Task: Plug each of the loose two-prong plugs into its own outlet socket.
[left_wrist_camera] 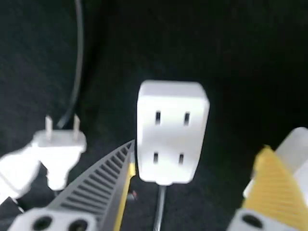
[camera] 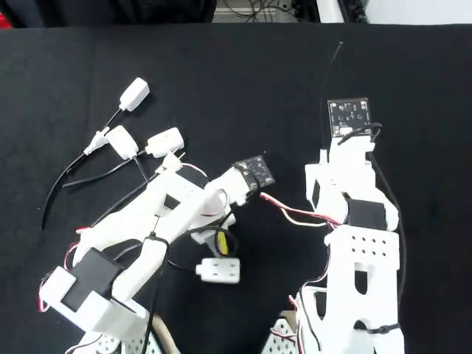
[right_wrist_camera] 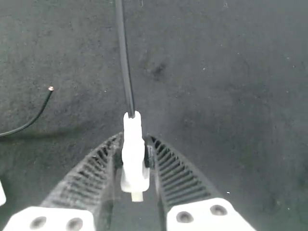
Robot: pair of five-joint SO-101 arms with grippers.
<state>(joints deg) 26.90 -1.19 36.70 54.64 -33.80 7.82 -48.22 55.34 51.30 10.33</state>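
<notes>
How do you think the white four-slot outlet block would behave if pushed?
The outlet block lies flat, so it would likely slide, not tip. It looks small and probably light; its cord may swivel it.

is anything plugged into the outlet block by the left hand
No, both slot pairs on the outlet block are empty; a loose plug lies beside it.

The right gripper [right_wrist_camera: 133,144] clamps a white plug [right_wrist_camera: 133,159]; its black cord [right_wrist_camera: 123,62] runs off at twelve o'clock across the counter [right_wrist_camera: 231,72], loose wire [right_wrist_camera: 33,115] at ten.
</notes>
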